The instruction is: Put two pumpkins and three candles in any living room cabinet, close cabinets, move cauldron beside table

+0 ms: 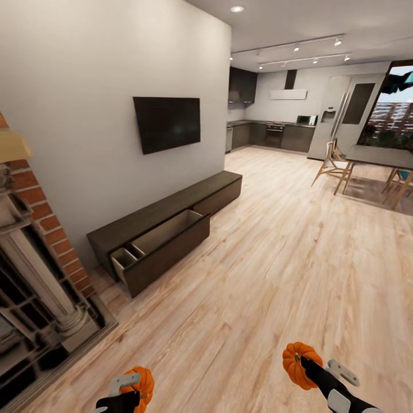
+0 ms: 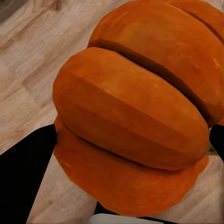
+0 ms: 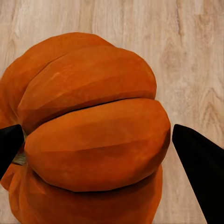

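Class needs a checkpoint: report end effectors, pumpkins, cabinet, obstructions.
Left end effector and right end effector each shut on a pumpkin. Cabinet ahead-left, one drawer open. Bare floor between.

Bright, even render lit by ceiling spotlights (image 1: 237, 8); wide-angle edges bend.

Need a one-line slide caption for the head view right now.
Both grippers carry a pumpkin, left and right, toward the cabinet's open drawer.

Left pumpkin (image 1: 142, 383) half hidden behind left end effector (image 1: 127, 389), cut by pic's near edge. Fireplace (image 1: 34, 275) cropped at left edge. Open drawer's (image 1: 166, 241) near compartment interior mostly out of sight. Far kitchen appliances small but recognisable.
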